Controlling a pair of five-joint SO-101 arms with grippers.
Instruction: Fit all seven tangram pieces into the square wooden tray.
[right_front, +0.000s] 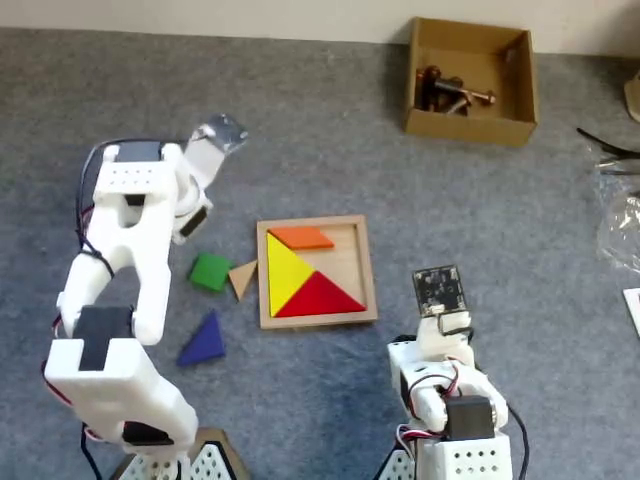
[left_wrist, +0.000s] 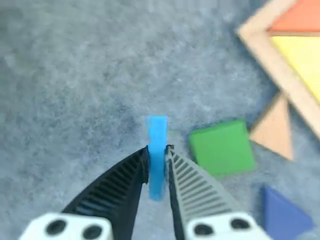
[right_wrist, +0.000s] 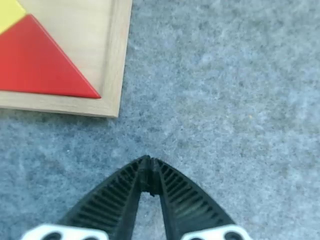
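Observation:
The square wooden tray holds an orange parallelogram, a yellow triangle and a red triangle. On the carpet to its left lie a green square, a small tan triangle and a dark blue triangle. My left gripper is shut on a light blue piece held on edge above the carpet, close to the green square and tan triangle. My right gripper is shut and holds nothing, over bare carpet near the tray corner by the red triangle.
A cardboard box with small objects stands at the back right. Clear plastic and tools lie at the right edge. The left arm's body covers much of the carpet left of the loose pieces.

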